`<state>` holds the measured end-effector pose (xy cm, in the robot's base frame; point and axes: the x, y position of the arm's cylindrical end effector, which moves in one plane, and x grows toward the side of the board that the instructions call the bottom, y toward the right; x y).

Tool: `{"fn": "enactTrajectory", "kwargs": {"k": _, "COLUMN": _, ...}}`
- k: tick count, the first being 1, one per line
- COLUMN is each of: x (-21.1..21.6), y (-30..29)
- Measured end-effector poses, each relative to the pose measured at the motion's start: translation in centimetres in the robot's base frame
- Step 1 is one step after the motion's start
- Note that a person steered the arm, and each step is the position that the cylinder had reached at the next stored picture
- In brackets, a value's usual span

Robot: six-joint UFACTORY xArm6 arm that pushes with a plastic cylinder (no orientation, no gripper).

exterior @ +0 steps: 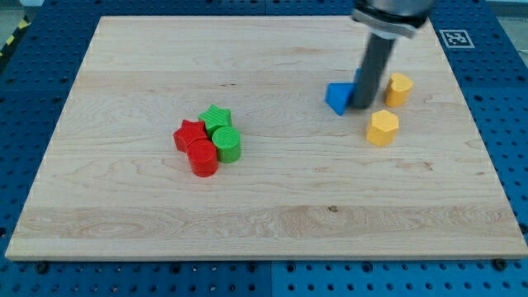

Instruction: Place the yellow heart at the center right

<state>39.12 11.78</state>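
- Table [272, 219]: pale wooden board on a blue pegboard base, filling most of the view.
- Rod: dark, straight, descending from the view's top right; my tip [360, 106] rested on the table, touching the right face of the blue block and lying between it and the upper yellow block. The tool is a bare rod with nothing to open or close; it grasped nothing.
- Cluster left of centre, pieces touching: red star [188, 133], red cylinder [203, 157], green star [217, 117], green cylinder [227, 143]. Well apart from the tip.
- Blue block [337, 97]: shape partly hidden by the rod, apparently angular; just left of the tip.
- Yellow block, lower [383, 127]: in the right half, a little above mid-height, near the tip on its lower right. Its outline was faceted, a hexagon, not the heart.
- Yellow block, upper [398, 89]: just right of the rod; heart-shaped.
- Step in hand, as a judgement: approach, with the tip not yet against either yellow piece.
- Next move, as a judgement: bring the tip to the left side of the yellow heart, then push rightward and slightly down, clear of the other yellow block.
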Motion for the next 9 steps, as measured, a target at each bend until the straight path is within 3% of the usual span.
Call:
{"fn": "enactTrajectory", "kwargs": {"k": 1, "x": -2.5, "y": -3.2}}
{"fn": "enactTrajectory", "kwargs": {"k": 2, "x": -1.0, "y": -2.6}}
{"fn": "enactTrajectory", "kwargs": {"k": 4, "x": 0.6, "y": 3.9}}
{"fn": "enactTrajectory", "kwargs": {"k": 6, "x": -4.3, "y": 5.7}}
{"fn": "enactTrajectory", "kwargs": {"k": 7, "x": -4.0, "y": 5.9}}
{"fn": "enactTrajectory", "kwargs": {"k": 8, "x": -0.3, "y": 9.3}}
{"fn": "enactTrajectory", "kwargs": {"k": 9, "x": 0.3, "y": 12.3}}
